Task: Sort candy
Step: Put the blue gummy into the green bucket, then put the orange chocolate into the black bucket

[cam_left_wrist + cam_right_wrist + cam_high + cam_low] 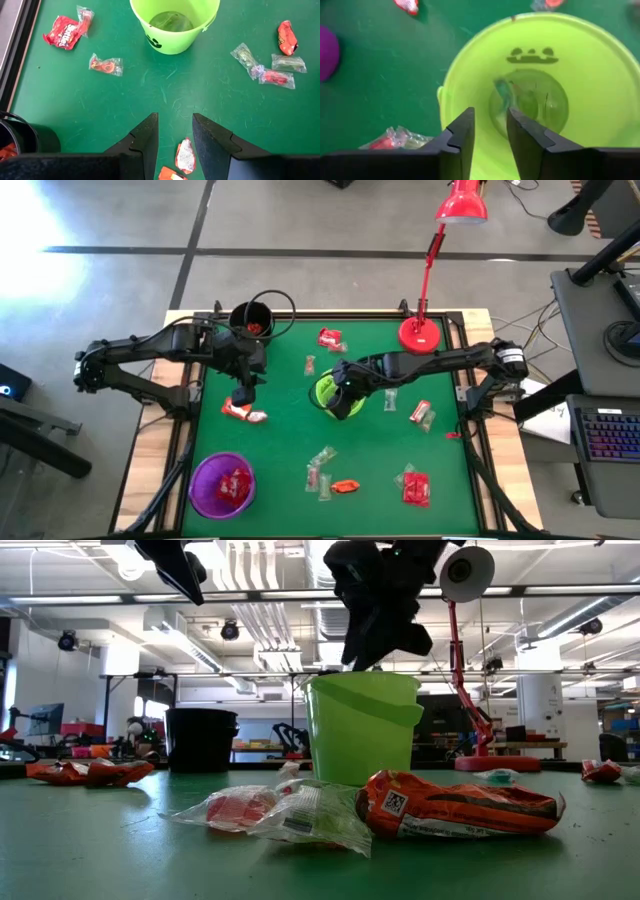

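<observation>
1. Near edge of the table (280,380): the purple cup (222,484) stands by the near left corner with red-wrapped candy inside it.
2. Also along the near edge, loose candy lies on the green mat: a few clear-wrapped pieces (319,470), a red-orange piece (346,486), and a red pack (416,488) toward the near right corner. In the low view these lie closest to the camera, the red-orange wrapper (462,806) touching the clear ones (270,810).
3. Middle, left side: the left gripper (243,390) hangs high above red and white candy (242,411). Its fingers (144,142) stand apart with nothing between them; the candy shows below the gap.
4. Middle of the table: the green cup (326,392) stands upright. The right gripper (345,402) is directly over its mouth, its fingers (462,137) slightly apart and holding nothing. A pale wrapped piece (504,92) lies on the cup's bottom.
5. Right of the green cup, more candy (422,413) lies toward the right edge.
6. Beyond the middle: a small clear piece (310,364) and a red pack (331,338) lie apart.
7. Far edge: the black cup (250,323) stands near the far left corner with red candy inside, and a red lamp (420,333) stands toward the far right corner.
</observation>
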